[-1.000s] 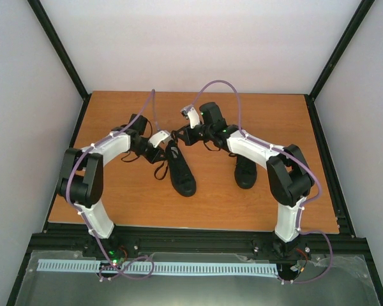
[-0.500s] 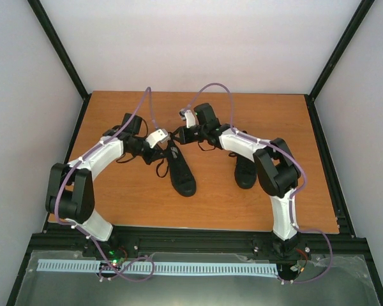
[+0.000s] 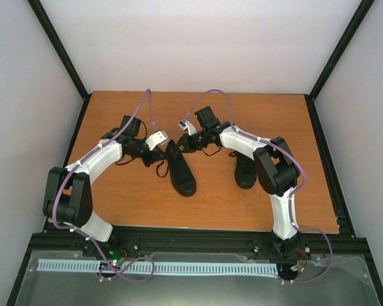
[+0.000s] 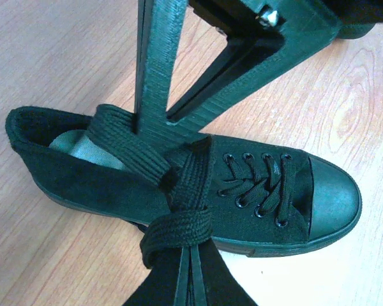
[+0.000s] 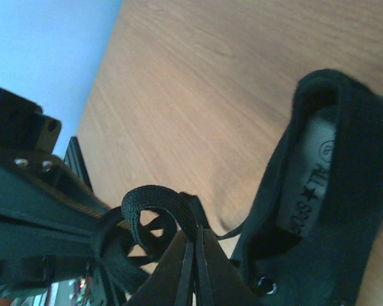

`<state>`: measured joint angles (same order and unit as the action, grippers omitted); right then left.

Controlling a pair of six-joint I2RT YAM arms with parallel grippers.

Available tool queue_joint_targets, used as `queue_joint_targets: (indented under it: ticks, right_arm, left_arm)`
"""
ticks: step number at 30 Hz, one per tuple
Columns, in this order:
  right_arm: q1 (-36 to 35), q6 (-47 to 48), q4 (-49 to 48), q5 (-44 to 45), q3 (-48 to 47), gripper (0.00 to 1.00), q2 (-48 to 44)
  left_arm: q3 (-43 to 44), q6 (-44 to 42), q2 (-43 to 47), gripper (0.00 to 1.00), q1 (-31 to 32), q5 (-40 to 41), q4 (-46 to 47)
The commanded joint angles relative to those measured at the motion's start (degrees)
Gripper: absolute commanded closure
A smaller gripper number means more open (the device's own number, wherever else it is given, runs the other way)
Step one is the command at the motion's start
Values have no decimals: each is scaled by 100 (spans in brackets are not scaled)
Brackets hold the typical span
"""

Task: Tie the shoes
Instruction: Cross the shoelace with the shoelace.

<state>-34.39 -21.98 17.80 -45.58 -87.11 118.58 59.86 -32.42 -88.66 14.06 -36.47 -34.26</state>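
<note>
Black flat woven lace (image 4: 179,228) is pinched by left fingers (image 4: 210,284) and right fingers (image 5: 167,275) above the canvas shoe (image 4: 322,197).

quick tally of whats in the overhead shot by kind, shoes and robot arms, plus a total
black shoes: 2
robot arms: 2
total: 4
</note>
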Motion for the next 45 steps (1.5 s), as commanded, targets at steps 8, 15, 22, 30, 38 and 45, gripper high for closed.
queue_joint_targets:
  ticks: [8, 15, 22, 30, 38, 45]
  right_arm:
    - [16, 1109, 1687, -434, -458, 97, 5]
    - [-50, 1836, 2572, 297, -625, 83, -38]
    - [-42, 1837, 2629, 1607, -690, 56, -304]
    - [-32, 1678, 2281, 2494, -394, 49, -733]
    - [-32, 1574, 1966, 2319, -224, 59, -800]
    - [-32, 1691, 1687, 1347, -161, 64, -585]
  left_arm:
    - [0, -272, 167, 99, 44, -289, 276]
    - [-55, -257, 82, 99, 115, -519, 283]
    - [-4, -87, -109, 99, 167, -533, 470]
    - [259, 234, -374, 99, 158, -188, 818]
    - [435, 333, -673, 99, 158, -91, 979]
    - [317, -134, -415, 99, 157, -470, 833]
